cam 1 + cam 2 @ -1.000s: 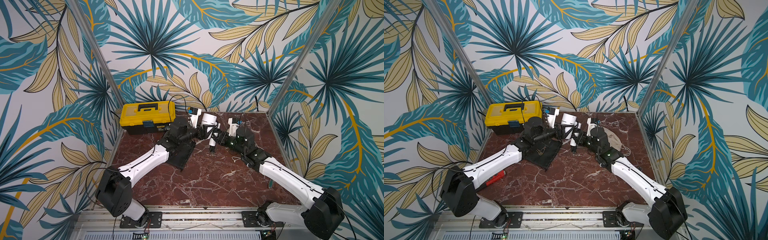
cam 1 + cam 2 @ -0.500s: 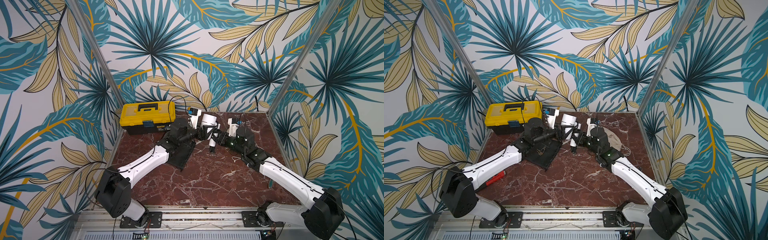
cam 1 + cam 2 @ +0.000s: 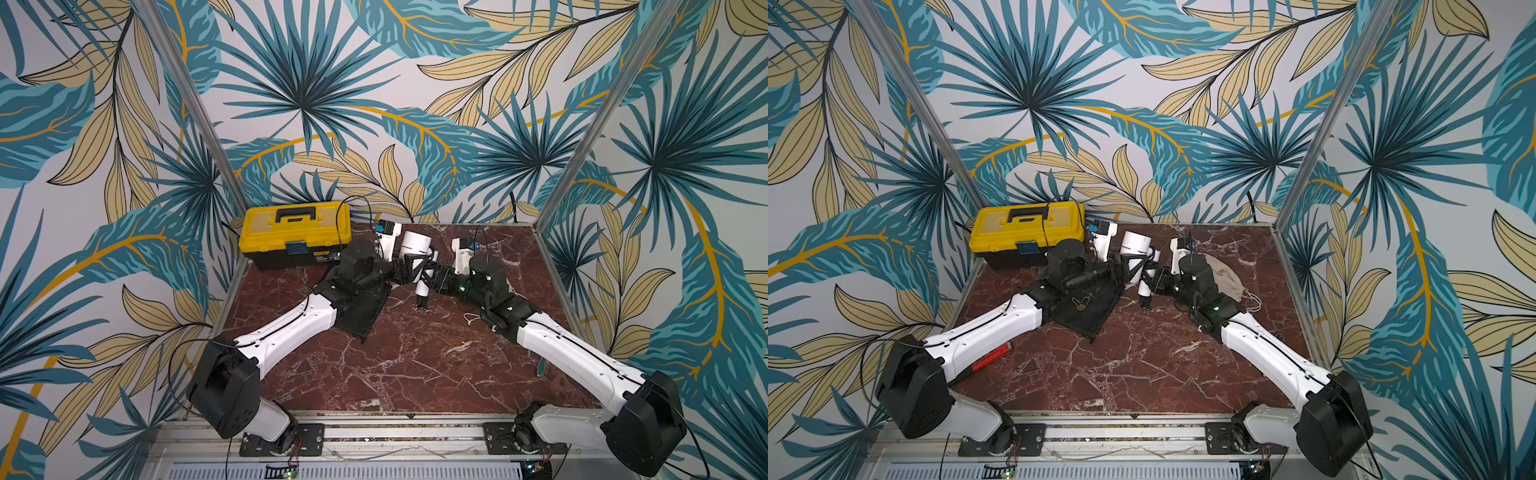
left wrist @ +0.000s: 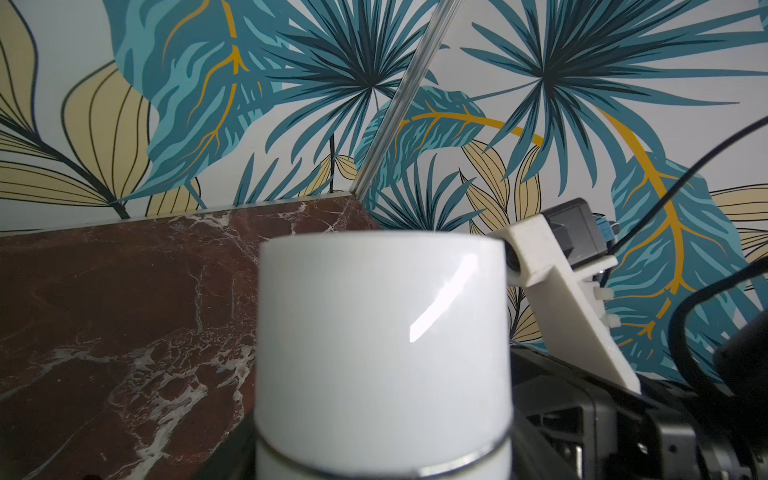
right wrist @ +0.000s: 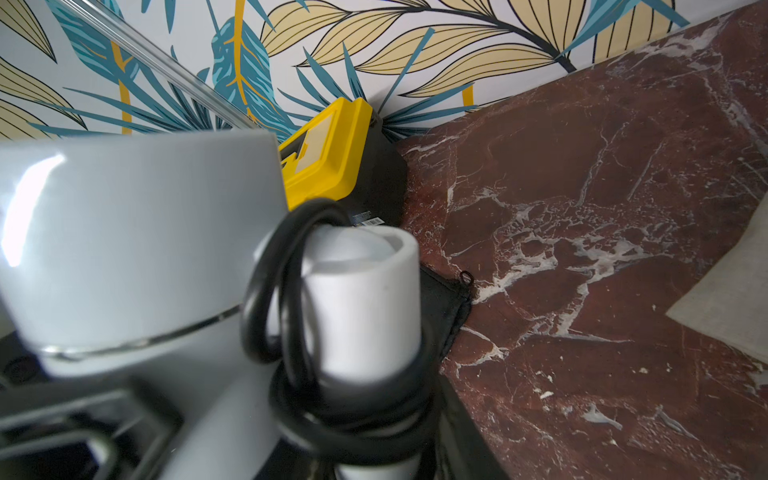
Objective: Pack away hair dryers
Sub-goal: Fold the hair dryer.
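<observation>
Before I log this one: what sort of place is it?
Most likely a staged robot test booth, not a lived-in room: leaf-print wall panels meet at bare metal corner posts, a marble-look tabletop fills it, and the left arm and right arm are bolted to a front rail.

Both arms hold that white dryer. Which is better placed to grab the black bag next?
Left, probably: the black bag lies directly under that arm, so the left end effector need only let go of the white hair dryer and dip. The right end effector grips its handle, farther off.
</observation>
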`<move>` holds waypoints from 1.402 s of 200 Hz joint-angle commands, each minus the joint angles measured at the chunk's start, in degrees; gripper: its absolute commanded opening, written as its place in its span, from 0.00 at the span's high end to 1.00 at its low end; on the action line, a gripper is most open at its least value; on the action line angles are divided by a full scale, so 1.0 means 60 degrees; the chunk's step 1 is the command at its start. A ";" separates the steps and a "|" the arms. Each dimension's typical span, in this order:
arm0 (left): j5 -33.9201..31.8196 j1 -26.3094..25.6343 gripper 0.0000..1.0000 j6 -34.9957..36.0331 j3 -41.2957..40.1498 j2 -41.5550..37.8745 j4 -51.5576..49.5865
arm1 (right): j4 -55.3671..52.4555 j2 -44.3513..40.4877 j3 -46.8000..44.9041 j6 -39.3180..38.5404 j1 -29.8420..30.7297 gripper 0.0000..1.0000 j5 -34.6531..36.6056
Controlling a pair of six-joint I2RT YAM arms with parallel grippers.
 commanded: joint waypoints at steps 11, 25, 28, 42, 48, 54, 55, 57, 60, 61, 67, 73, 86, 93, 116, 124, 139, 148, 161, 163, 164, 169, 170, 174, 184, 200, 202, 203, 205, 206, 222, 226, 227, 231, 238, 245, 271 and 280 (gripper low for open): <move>0.0783 -0.0729 0.73 0.0463 -0.0345 0.0114 -0.0012 | 0.1611 -0.0413 0.0782 0.0235 0.0419 0.89 -0.2597; 0.0859 -0.0728 0.73 0.0478 -0.0336 0.0061 -0.0013 | 0.1659 -0.0575 0.0682 0.0061 0.0425 0.89 -0.2586; 0.0860 -0.0725 0.72 0.0490 -0.0341 0.0053 -0.0013 | 0.1666 -0.0616 0.0664 0.0031 0.0418 0.89 -0.2583; 0.0680 -0.0715 0.56 0.0523 -0.0432 -0.0026 -0.0010 | 0.1565 -0.0778 0.0629 -0.0136 0.0364 0.89 -0.2596; 0.0540 -0.0711 0.47 0.0531 -0.0493 -0.0069 -0.0013 | 0.1436 -0.0850 0.0640 -0.0217 0.0334 0.89 -0.2597; 0.0387 -0.0708 0.37 0.0589 -0.0590 -0.0118 -0.0013 | 0.1243 -0.0909 0.0654 -0.0313 0.0305 0.89 -0.2604; 0.0360 -0.0706 0.36 0.0595 -0.0596 -0.0121 -0.0013 | 0.1221 -0.0923 0.0654 -0.0338 0.0302 0.89 -0.2601; 0.0329 -0.0716 0.34 0.0618 -0.0621 -0.0146 -0.0013 | 0.1161 -0.0942 0.0655 -0.0379 0.0279 0.89 -0.2602; 0.0274 -0.0695 0.32 0.0643 -0.0660 -0.0173 -0.0013 | 0.1063 -0.0973 0.0655 -0.0442 0.0265 0.89 -0.2598; 0.0252 -0.0692 0.31 0.0651 -0.0682 -0.0185 -0.0013 | 0.1015 -0.0985 0.0648 -0.0468 0.0260 0.89 -0.2597; 0.0174 -0.0662 0.26 0.0695 -0.0753 -0.0266 -0.0021 | 0.0817 -0.1043 0.0635 -0.0631 0.0234 0.89 -0.2587; 0.0061 -0.0631 0.19 0.0701 -0.0815 -0.0343 -0.0060 | 0.0575 -0.1105 0.0604 -0.0789 0.0193 0.90 -0.2571; -0.0169 -0.0523 0.10 0.0713 -0.0920 -0.0516 -0.0208 | 0.0173 -0.1230 0.0479 -0.1166 0.0122 0.90 -0.2545; -0.0244 -0.0472 0.07 0.0743 -0.0972 -0.0611 -0.0253 | 0.0056 -0.1304 0.0363 -0.1315 0.0075 0.90 -0.2554; -0.0556 -0.0290 0.00 0.0779 -0.1143 -0.0966 -0.0335 | -0.0195 -0.1513 0.0037 -0.1543 -0.0228 0.90 -0.2610; -0.0661 -0.0253 0.00 0.0777 -0.1178 -0.1067 -0.0339 | -0.0268 -0.1568 -0.0039 -0.1638 -0.0301 0.90 -0.2614; -0.0841 -0.0202 0.00 0.0851 -0.1212 -0.1224 -0.0446 | -0.0654 -0.1609 -0.0031 -0.2033 -0.0380 0.90 -0.2538; -0.0983 -0.0179 0.00 0.0907 -0.1223 -0.1332 -0.0554 | -0.1152 -0.1576 0.0120 -0.2412 -0.0410 0.90 -0.2288; -0.1245 -0.0139 0.00 0.1008 -0.1290 -0.1549 -0.0723 | -0.2507 -0.1434 0.0413 -0.3116 -0.0443 0.90 -0.1519; -0.1277 -0.0134 0.00 0.1028 -0.1308 -0.1597 -0.0744 | -0.2763 -0.1406 0.0473 -0.3208 -0.0453 0.90 -0.1364; -0.1300 -0.0134 0.01 0.1042 -0.1313 -0.1623 -0.0759 | -0.2861 -0.1384 0.0498 -0.3250 -0.0457 0.90 -0.1292; -0.1416 -0.0116 0.00 0.1093 -0.1353 -0.1730 -0.0830 | -0.3348 -0.1293 0.0632 -0.3431 -0.0486 0.91 -0.0942; -0.1435 -0.0110 0.00 0.1103 -0.1372 -0.1755 -0.0839 | -0.3469 -0.1269 0.0658 -0.3464 -0.0488 0.91 -0.0861; -0.1546 -0.0096 0.01 0.1150 -0.1408 -0.1855 -0.0906 | -0.3822 -0.1189 0.0753 -0.3540 -0.0517 0.91 -0.0626; -0.1861 -0.0058 0.00 0.1252 -0.1516 -0.2125 -0.1053 | -0.4453 -0.1011 0.0899 -0.3691 -0.0635 0.92 -0.0095; -0.2404 0.0024 0.00 0.1373 -0.1759 -0.2565 -0.1246 | -0.4743 -0.0909 0.0844 -0.3765 -0.0745 0.92 0.0339; -0.2464 0.0038 0.00 0.1387 -0.1787 -0.2610 -0.1273 | -0.4724 -0.0909 0.0827 -0.3762 -0.0756 0.93 0.0327; -0.2508 0.0048 0.00 0.1389 -0.1802 -0.2634 -0.1288 | -0.4706 -0.0901 0.0814 -0.3762 -0.0762 0.93 0.0315; -0.2585 0.0062 0.00 0.1391 -0.1831 -0.2682 -0.1328 | -0.4671 -0.0907 0.0772 -0.3772 -0.0760 0.93 0.0288; -0.2620 0.0067 0.00 0.1399 -0.1838 -0.2699 -0.1344 | -0.4651 -0.0915 0.0757 -0.3767 -0.0772 0.93 0.0281; -0.3113 0.0235 0.00 0.1343 -0.1965 -0.2931 -0.1739 | -0.4075 -0.0975 0.0447 -0.3661 -0.0808 0.92 -0.0130; -0.3161 0.0281 0.00 0.1349 -0.1971 -0.2961 -0.1871 | -0.3930 -0.0981 0.0370 -0.3626 -0.0803 0.92 -0.0238; -0.3172 0.0294 0.00 0.1348 -0.1974 -0.2964 -0.1901 | -0.3899 -0.0982 0.0359 -0.3606 -0.0801 0.92 -0.0260; -0.3272 0.0319 0.00 0.1362 -0.1968 -0.2993 -0.2030 | -0.3770 -0.0968 0.0303 -0.3580 -0.0807 0.92 -0.0339; -0.3474 0.0349 0.00 0.1356 -0.1945 -0.3023 -0.2279 | -0.3660 -0.0928 0.0246 -0.3525 -0.0812 0.92 -0.0413; -0.3591 0.0372 0.00 0.1335 -0.1918 -0.3026 -0.2516 | -0.3634 -0.0853 0.0216 -0.3474 -0.0802 0.92 -0.0429; -0.4023 0.0409 0.00 0.1519 -0.1824 -0.2950 -0.3228 | -0.4035 -0.0413 0.0219 -0.3490 -0.0802 0.92 -0.0145; -0.4151 0.0416 0.00 0.1627 -0.1741 -0.2834 -0.3603 | -0.4225 -0.0229 0.0167 -0.3458 -0.0807 0.93 0.0162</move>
